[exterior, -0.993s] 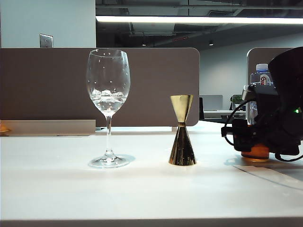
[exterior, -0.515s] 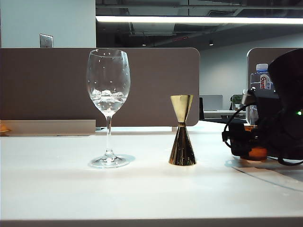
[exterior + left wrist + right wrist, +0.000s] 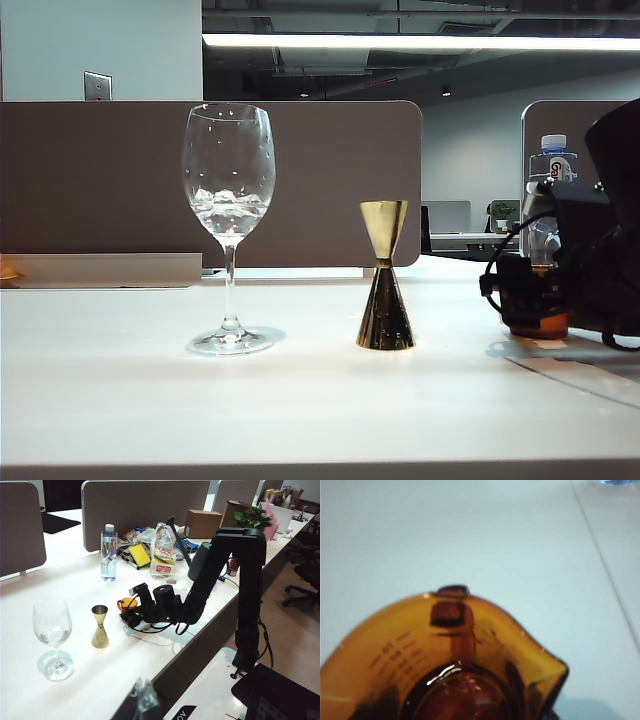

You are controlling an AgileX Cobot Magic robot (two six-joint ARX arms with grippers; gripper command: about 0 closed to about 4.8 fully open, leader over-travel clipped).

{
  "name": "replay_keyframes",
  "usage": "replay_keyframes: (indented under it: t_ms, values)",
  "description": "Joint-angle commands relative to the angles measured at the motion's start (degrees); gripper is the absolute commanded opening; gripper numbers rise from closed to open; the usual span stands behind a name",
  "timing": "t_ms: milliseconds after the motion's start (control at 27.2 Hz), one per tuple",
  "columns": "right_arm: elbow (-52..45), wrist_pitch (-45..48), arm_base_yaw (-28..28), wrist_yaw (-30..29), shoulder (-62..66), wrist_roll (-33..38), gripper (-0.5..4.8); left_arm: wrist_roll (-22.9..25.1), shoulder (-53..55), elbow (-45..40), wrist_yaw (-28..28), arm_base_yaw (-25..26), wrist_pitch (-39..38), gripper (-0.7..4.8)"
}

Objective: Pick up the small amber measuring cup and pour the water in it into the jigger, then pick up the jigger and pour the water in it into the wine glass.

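The wine glass (image 3: pixel 228 190) stands at the left of the exterior view with water (image 3: pixel 228 215) in its bowl. To its right stands the gold jigger (image 3: pixel 385 290). The small amber measuring cup (image 3: pixel 540 325) rests on the table at the far right. My right gripper (image 3: pixel 510 295) stands open around it, one finger on each side in the left wrist view, where the cup (image 3: pixel 126 603) sits inside the gripper (image 3: pixel 131 605). In the right wrist view the cup (image 3: pixel 450 665) fills the lower half of the frame, with a glint at its bottom. My left gripper (image 3: pixel 144 696) is only a blur, high above the table's near edge.
A clear bottle with a blue cap (image 3: pixel 550 170) stands behind the cup. Behind it lie bags, a yellow sponge (image 3: pixel 140 555) and a cardboard box (image 3: pixel 202 523). A brown partition (image 3: pixel 320 180) runs along the back. The table edge (image 3: pixel 200 630) drops off beside the right arm.
My right gripper has drawn back a little to the right in the exterior view while the amber cup stayed in place on the table. Glass and jigger have not moved.
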Motion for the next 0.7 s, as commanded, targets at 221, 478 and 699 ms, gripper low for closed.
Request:
replay_keyframes:
  t_ms: [221,478,699]
  values:
    - [0.3,1.3,0.0,0.0,-0.2,0.0,3.22,0.1,0.0,0.2,0.0,0.0,-0.3,-0.02]
    - [0.3,1.6,0.0,-0.1,-0.2,0.0,2.61,0.1,0.0,0.2,0.0,0.0,-0.3,-0.02]
    - [0.2,1.6,0.0,-0.1,-0.2,0.0,2.05,0.2,0.1,-0.2,-1.7,0.0,-0.3,-0.02]
